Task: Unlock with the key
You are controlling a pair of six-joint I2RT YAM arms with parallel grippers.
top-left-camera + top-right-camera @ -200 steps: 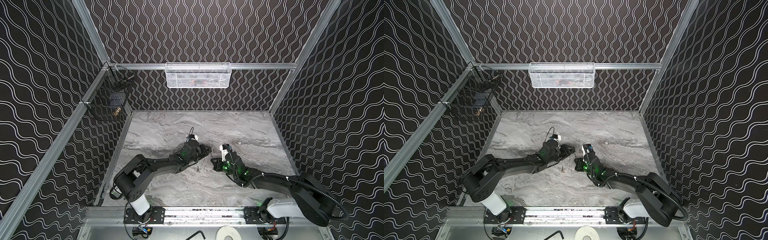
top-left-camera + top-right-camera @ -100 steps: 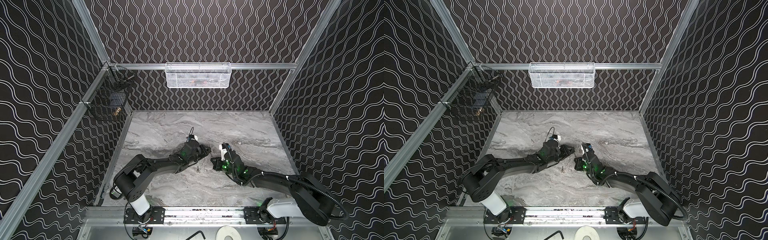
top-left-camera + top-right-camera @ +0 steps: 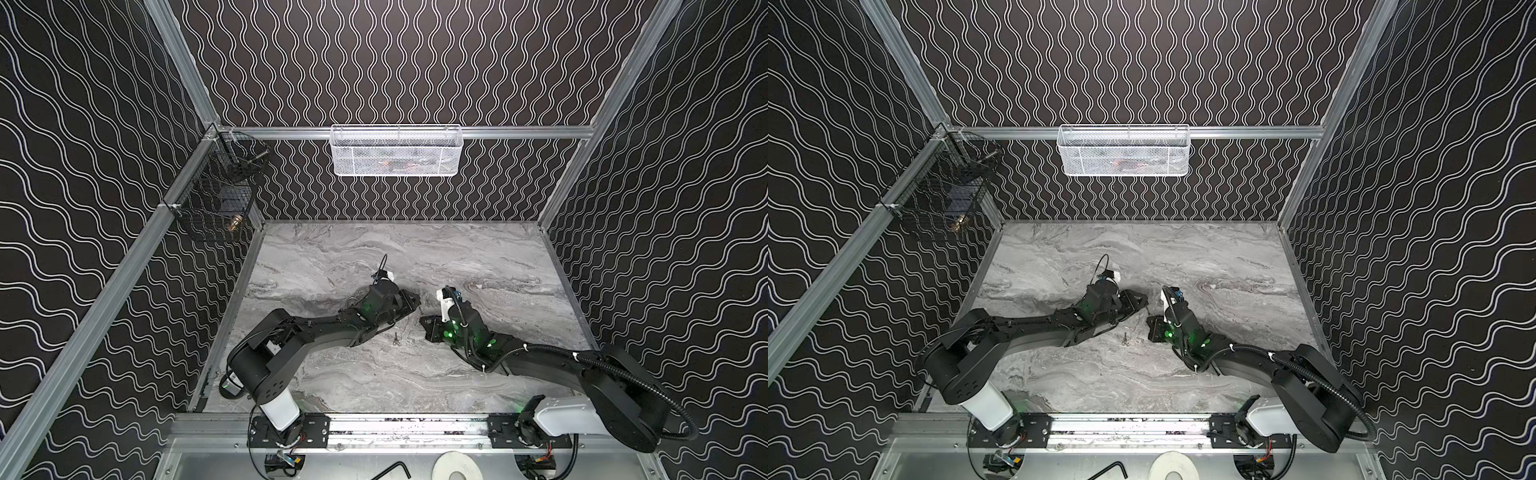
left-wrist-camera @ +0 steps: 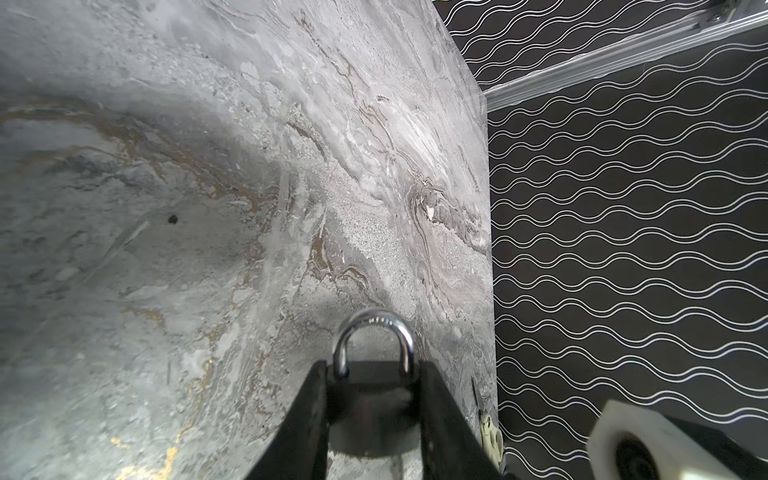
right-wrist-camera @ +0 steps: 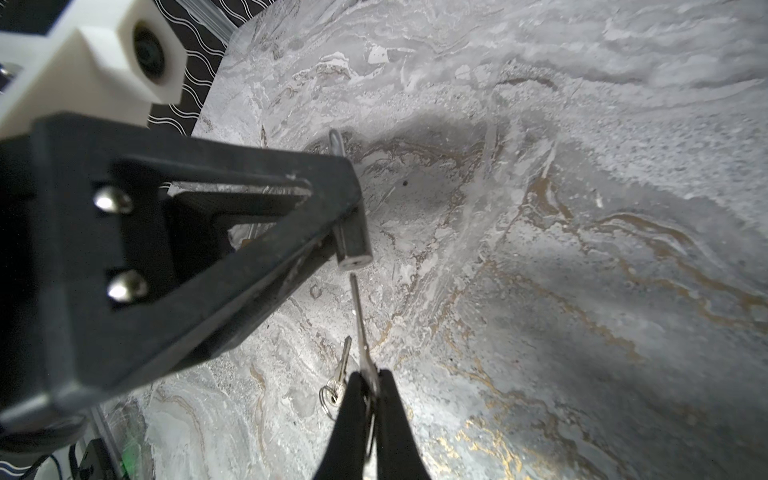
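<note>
Near the middle of the marble-patterned worktop (image 3: pixel 374 257) the two arms met, their tips almost together. The left end effector (image 4: pixel 372 370), reaching in from the near left, was closed on a small silver padlock (image 4: pixel 374 332). Its two black fingers (image 4: pixel 309 415) pressed against the sides of the body. The curved shackle stuck out past the fingertips, with both legs down in the body. In the right wrist view the padlock (image 5: pixel 353 241) was held with its keyhole end turned toward the right arm.

The right end effector (image 5: pixel 368 376), coming from the near right, was pinched narrow on the head of a key (image 5: pixel 359 324). The blade pointed straight at the bottom face of the padlock. Its tip seemed to stop just short of the keyhole, though the gap was too fine to be sure of.

A spare key (image 5: pixel 341 365) on a small ring (image 5: pixel 328 397) lay flat on the worktop, just beside the right end effector's fingers. In both top views the spare key (image 3: pixel 397 340) (image 3: pixel 1124 341) showed as a small glint between the two arms, a little nearer than their tips.

A white basket (image 3: pixel 395 151) hung from the rail on the far wall. A black wire basket (image 3: pixel 216 199) hung on the left wall by the far corner. Both were well apart from the padlock.
</note>
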